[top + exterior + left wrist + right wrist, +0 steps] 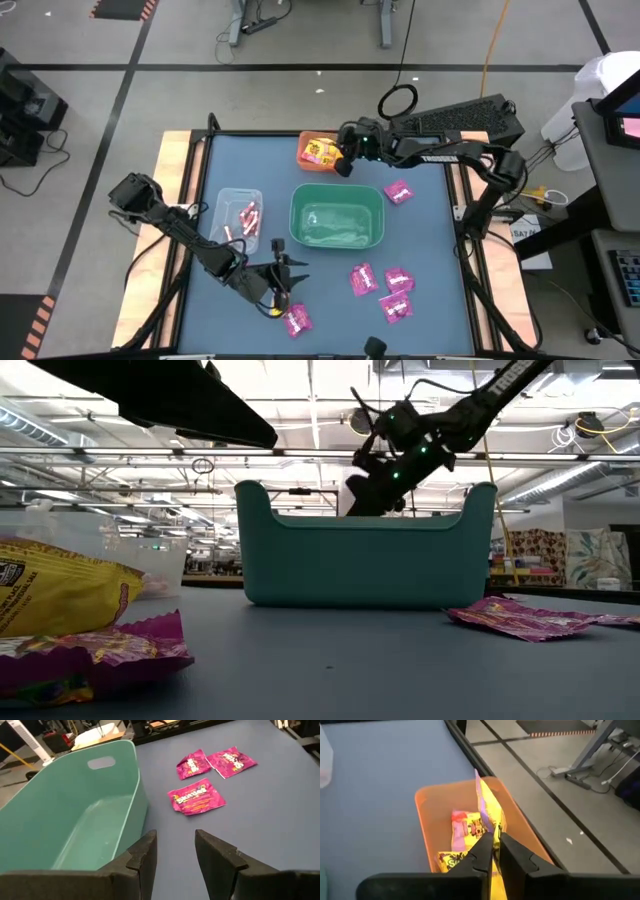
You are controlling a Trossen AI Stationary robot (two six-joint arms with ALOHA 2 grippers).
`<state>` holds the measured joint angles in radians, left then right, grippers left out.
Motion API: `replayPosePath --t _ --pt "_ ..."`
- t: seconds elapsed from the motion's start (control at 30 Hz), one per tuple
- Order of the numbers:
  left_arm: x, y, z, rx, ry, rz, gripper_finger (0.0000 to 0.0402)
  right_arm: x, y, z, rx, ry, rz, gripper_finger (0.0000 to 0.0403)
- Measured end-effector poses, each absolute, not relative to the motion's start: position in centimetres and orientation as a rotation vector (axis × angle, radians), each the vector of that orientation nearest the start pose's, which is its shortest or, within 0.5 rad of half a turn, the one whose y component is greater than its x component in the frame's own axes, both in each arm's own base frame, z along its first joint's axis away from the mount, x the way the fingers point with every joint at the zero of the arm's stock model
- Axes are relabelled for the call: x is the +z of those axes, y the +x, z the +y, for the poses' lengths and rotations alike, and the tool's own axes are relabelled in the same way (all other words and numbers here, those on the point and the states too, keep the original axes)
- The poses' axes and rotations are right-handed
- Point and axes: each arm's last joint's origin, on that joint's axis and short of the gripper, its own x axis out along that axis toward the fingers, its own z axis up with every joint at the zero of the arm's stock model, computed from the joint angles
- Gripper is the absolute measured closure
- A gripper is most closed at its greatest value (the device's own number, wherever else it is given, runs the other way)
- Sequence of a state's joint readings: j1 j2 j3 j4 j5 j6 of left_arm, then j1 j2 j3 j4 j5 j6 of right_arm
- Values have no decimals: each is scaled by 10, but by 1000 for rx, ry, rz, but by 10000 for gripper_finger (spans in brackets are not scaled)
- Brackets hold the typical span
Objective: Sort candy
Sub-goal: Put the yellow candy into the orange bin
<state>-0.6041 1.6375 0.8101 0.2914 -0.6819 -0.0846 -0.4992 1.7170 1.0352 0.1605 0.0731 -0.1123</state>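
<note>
Left hand [281, 272] is hovering empty with fingers parted, near-left of the green bin [337, 216], a magenta packet [297, 320] lying just to the near side of it. Clear bin [239, 218], left of the green bin, is holding pink-white sticks. Right hand [343, 160], far side of the green bin, is pinching a yellow packet [490, 817] over the orange bin [427, 800]. Best practice: lowering well inside the rim before releasing. Four magenta packets [363, 279] are waiting right of the green bin on the desk [430, 240].

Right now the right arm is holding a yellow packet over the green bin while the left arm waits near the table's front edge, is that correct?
Not quite: the right gripper holds the yellow packet over the orange bin, not the green one, as the right wrist view shows. The left gripper does wait near the front edge.
</note>
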Motion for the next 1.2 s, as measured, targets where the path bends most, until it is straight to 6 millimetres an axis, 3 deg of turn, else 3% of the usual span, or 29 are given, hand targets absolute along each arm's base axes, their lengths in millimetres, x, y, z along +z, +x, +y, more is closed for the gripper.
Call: replayPosePath --t 0.27,0.6,0.73,0.83,0.93,1.2 --pt "182 278 -170 97 219 419 262 194 320 -195 -588 75 578 327" --pt "181 278 -171 75 188 422 262 196 307 -215 -648 106 563 245" --pt "181 277 -172 71 188 421 262 206 304 -208 -584 125 561 224" --pt "182 275 -175 62 179 419 262 222 301 -189 -495 157 573 218" --pt "182 273 -179 58 138 417 262 243 297 -156 -415 155 611 219" --pt "180 256 -201 14 -85 433 262 300 284 -32 -65 43 555 231"
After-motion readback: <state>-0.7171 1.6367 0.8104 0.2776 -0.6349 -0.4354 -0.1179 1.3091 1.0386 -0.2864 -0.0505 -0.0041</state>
